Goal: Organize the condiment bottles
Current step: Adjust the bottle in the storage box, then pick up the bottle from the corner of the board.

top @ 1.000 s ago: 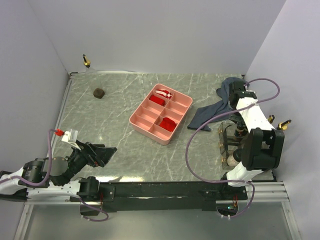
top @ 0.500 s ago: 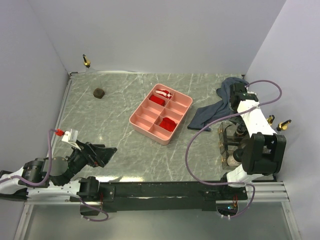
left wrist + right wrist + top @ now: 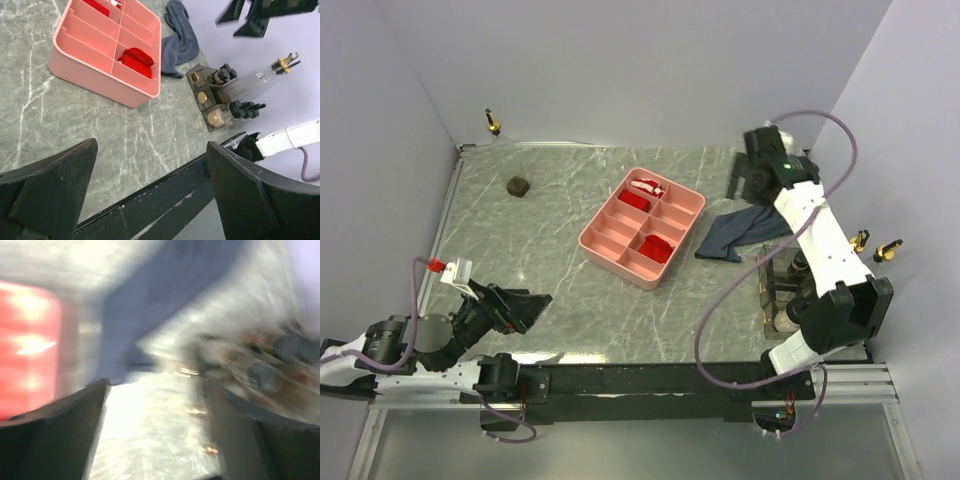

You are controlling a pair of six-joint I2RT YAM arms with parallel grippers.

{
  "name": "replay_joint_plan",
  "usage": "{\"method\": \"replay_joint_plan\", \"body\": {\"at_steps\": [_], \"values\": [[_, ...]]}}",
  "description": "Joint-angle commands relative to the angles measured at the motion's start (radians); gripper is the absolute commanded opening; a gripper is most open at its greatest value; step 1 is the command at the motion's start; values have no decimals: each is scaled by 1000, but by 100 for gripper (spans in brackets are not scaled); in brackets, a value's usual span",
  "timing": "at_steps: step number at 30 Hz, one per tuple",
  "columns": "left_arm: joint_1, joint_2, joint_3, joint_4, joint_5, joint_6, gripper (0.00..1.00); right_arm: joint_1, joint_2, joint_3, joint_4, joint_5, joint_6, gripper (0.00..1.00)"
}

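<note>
Left gripper (image 3: 151, 147): I see its jaws spread wide with nothing between them, held high over the near-left part of the table (image 3: 550, 230).
Right gripper (image 3: 745, 165): it hangs raised at the far right. Both fingers stand apart with the gap bare. My wrist view on that side is smeared, so I cannot read finer detail.
Condiment bottles (image 3: 220, 95): the main cluster stands packed together ahead of the left jaws and off to their right, well apart from them. From the right jaws it shows only as a blur past the right-hand finger.
Clear bottle (image 3: 252, 80): it is part of that cluster, with a gold spout at its tip.
Corner bottle (image 3: 493, 123): gold-spouted, alone at the far-left corner, well apart from both pairs of jaws.
Squat dark jar (image 3: 518, 185): it sits alone, far ahead of the left jaws.
Pink tray (image 3: 615, 265): it lies between the two pairs of jaws, with red pieces (image 3: 135, 59) in some compartments.
Cloth (image 3: 740, 230): it is crumpled on the table near the right jaws, one end reaching between the tray and the cluster.
</note>
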Motion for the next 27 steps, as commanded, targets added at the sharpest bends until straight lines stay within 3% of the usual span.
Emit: {"method": "replay_joint_plan", "body": {"at_steps": [1, 4, 8, 12, 16, 18, 19, 20, 21, 22, 26, 27], "values": [[-9, -12, 8, -6, -46, -35, 97, 190, 18, 193, 14, -98, -5, 100], [-9, 40, 18, -23, -74, -67, 97, 298, 30, 267, 55, -123, 0, 100], [-9, 272, 113, -15, -205, -38, 97, 398, 21, 267, 130, -157, 1, 100], [-9, 525, 259, -47, -510, -19, 97, 430, -74, 140, 291, -204, 1, 100], [-9, 716, 446, -326, -688, -389, 97, 433, -184, -28, 403, -244, 15, 100], [-7, 752, 529, -455, -727, -482, 97, 433, -255, -79, 461, -240, 7, 100], [-1, 776, 543, -444, -750, -464, 97, 432, -279, -128, 480, -229, 7, 100], [2, 784, 548, -327, -759, -400, 97, 433, -306, -153, 498, -220, 6, 100], [5, 790, 543, -244, -765, -312, 97, 432, -348, -178, 530, -221, 4, 100], [13, 809, 537, -169, -762, -132, 97, 432, -368, -214, 543, -221, -2, 100], [71, 904, 554, 12, -657, 54, 97, 432, -438, -256, 549, -207, -8, 100], [100, 927, 548, 209, -597, 132, 97, 433, -465, -262, 540, -203, -8, 100]]}}
